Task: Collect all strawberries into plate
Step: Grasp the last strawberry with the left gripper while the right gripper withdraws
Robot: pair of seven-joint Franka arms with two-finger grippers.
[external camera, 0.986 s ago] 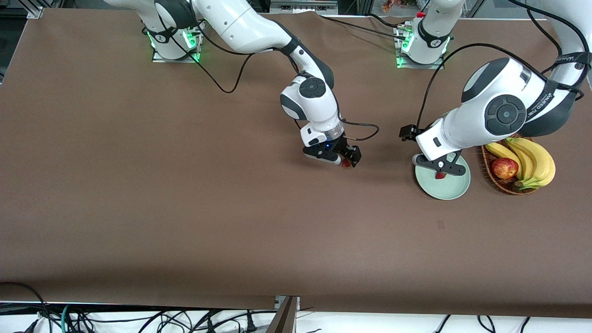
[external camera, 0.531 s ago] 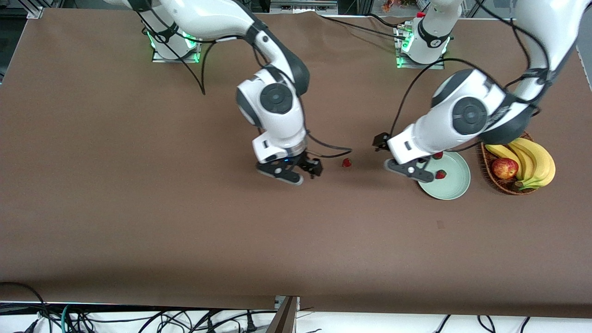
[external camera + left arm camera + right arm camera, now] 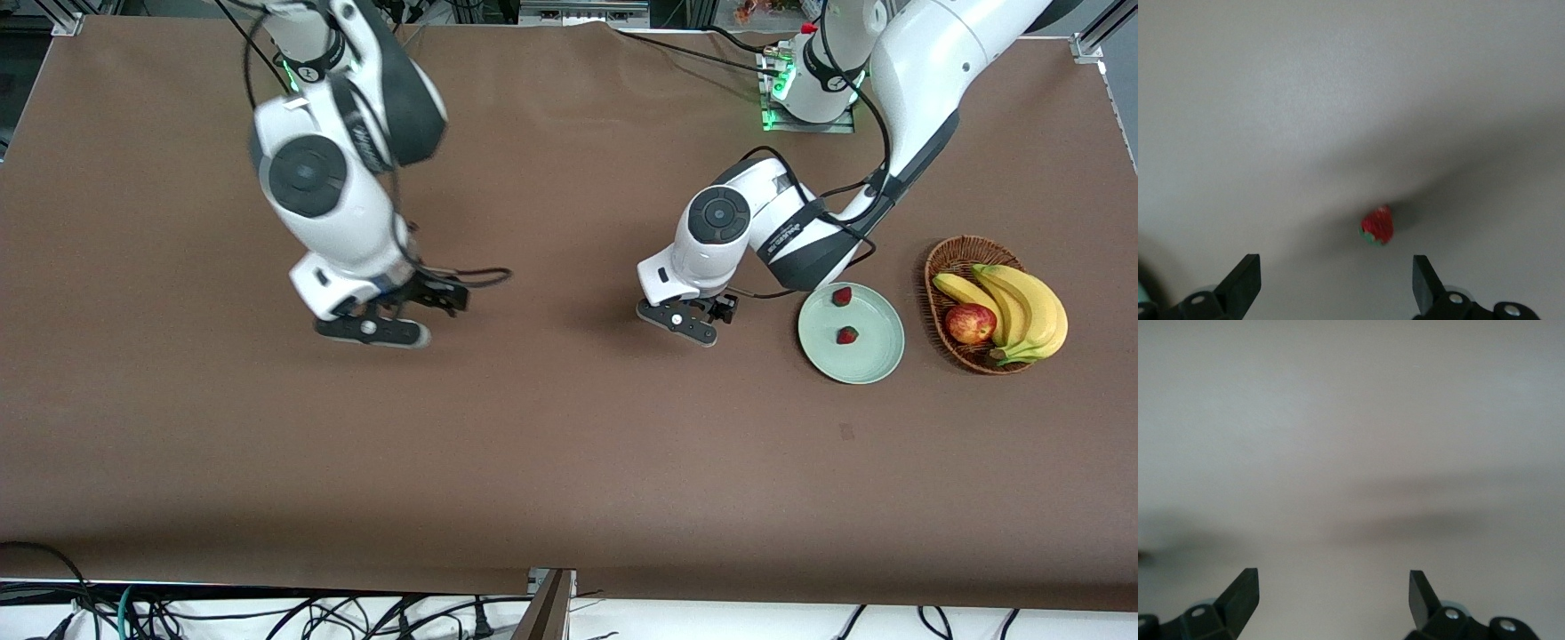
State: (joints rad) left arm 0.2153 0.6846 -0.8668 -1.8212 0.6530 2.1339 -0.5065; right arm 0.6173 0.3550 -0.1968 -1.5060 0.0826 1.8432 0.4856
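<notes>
Two strawberries (image 3: 841,316) lie on your plate (image 3: 876,360); a third strawberry (image 3: 1377,226) sits beneath the left gripper (image 3: 692,322), jaws spread; right gripper (image 3: 391,324) likewise.

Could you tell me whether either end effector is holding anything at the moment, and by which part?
Nothing is held: left end effector and right end effector are both open and empty.

Third strawberry (image 3: 1377,227) hidden under left hand (image 3: 689,324) in front view; right arm (image 3: 329,178) blurred.
</notes>
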